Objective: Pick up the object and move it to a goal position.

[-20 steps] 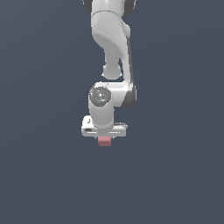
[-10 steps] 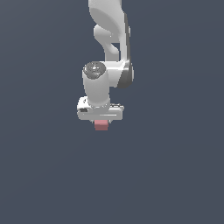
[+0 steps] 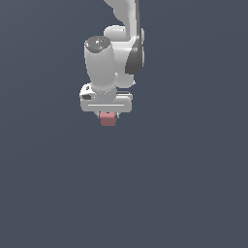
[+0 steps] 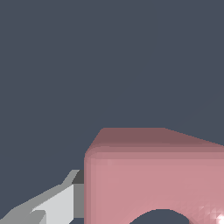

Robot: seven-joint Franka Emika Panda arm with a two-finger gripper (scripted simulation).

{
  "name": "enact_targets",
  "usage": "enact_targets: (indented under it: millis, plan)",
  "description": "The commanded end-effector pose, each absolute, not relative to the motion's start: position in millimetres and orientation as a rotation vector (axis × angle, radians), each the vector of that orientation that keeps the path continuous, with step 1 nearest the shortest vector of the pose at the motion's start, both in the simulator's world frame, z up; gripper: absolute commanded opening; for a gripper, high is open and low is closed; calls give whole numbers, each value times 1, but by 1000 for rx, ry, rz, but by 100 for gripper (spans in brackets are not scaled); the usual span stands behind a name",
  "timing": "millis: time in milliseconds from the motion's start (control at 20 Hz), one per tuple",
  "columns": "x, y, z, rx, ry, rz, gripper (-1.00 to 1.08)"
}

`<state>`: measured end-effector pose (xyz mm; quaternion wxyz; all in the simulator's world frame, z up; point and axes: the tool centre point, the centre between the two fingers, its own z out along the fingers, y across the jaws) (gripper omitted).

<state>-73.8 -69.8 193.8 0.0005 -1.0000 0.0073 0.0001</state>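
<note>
The object (image 3: 108, 119) is a small pink-red block that hangs just under the white gripper (image 3: 107, 114) in the exterior view, much narrower than the hand above it. The gripper is shut on the object and holds it off the grey ground. Most of the fingers are hidden behind the hand there. In the wrist view the object (image 4: 153, 175) fills the near field, with a curved notch at its edge, and one grey fingertip (image 4: 57, 203) presses against its side. The other finger is out of that view.
The white arm (image 3: 116, 53) rises from the gripper to the top of the exterior view. A plain dark grey surface (image 3: 184, 184) lies all around.
The arm has carried the object upward and slightly toward the exterior view's left. The object has stayed in the gripper.
</note>
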Motion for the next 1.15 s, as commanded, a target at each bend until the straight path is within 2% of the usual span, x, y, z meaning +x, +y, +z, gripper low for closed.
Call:
enact_targets:
  millis: [0, 550, 1100]
  plan:
    - [-89, -74, 209, -3140, 23, 0, -100]
    - [-130, -87, 253, -3141, 23, 0, -100]
    - [-136, -90, 262, -3142, 23, 0, -100]
